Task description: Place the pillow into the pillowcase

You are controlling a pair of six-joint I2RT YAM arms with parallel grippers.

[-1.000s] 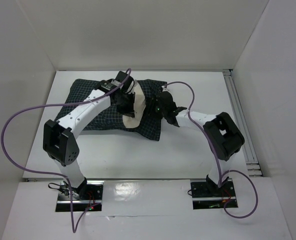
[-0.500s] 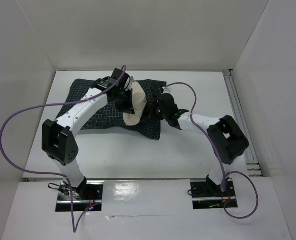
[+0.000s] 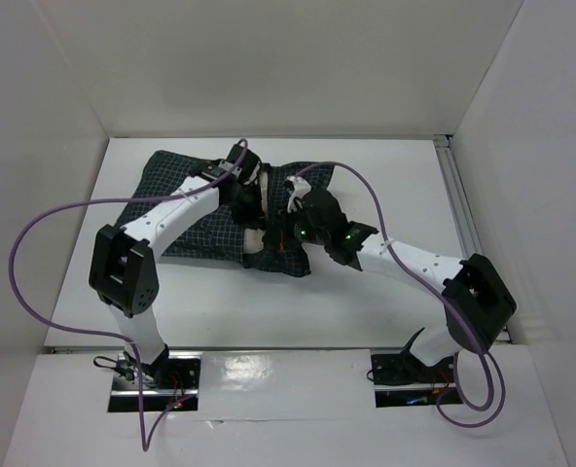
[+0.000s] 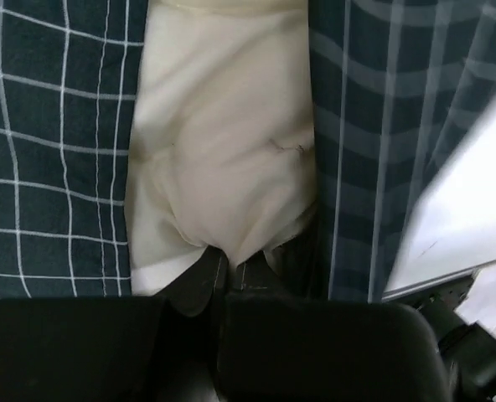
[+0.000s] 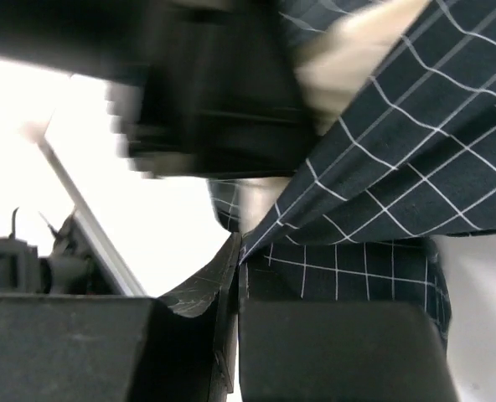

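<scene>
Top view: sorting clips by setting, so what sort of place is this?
Probably a robot lab enclosure: plain white walls box in a white table, left arm and right arm bolted at its near edge.

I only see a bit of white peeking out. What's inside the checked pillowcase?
The cream pillow: a strip shows at the opening, pinched by the left gripper. The right gripper grips the pillowcase edge. How far in the pillow goes is hidden under the cloth.

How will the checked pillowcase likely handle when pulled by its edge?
Probably floppy: the pillowcase folds and drapes from where the right tool pinches its edge. Likely light and thin, since a small pinch holds up a fold. The pillow bunches in the left tool, so the cloth may drag rather than slide.
</scene>
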